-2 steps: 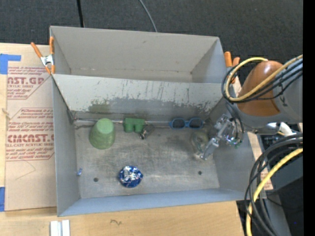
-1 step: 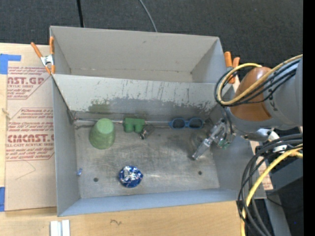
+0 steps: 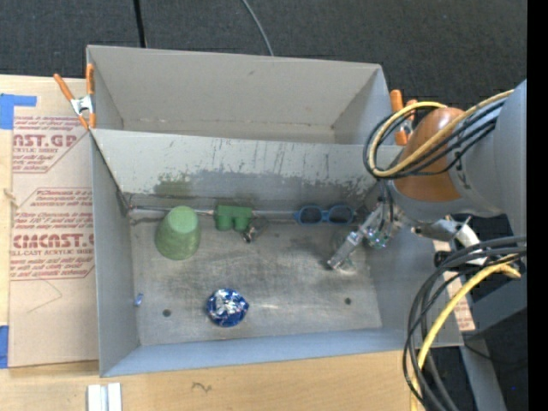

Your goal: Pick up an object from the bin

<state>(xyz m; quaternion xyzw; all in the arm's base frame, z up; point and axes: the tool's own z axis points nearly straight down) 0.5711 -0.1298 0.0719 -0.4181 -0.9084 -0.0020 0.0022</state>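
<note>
My gripper (image 3: 341,262) reaches in from the right and hangs low over the bin floor on its right side, pointing down and to the left. A pair of blue glasses (image 3: 325,215) lies just behind it against the back wall. A small green block (image 3: 232,217) with a dark piece at its lower right lies further left along that wall. No thing shows at the gripper's tip.
A light green cup (image 3: 178,232) lies on its side at the back left. A blue and white crumpled ball (image 3: 227,306) rests near the front wall. The arm with its orange cover and yellow cables hangs over the bin's right rim.
</note>
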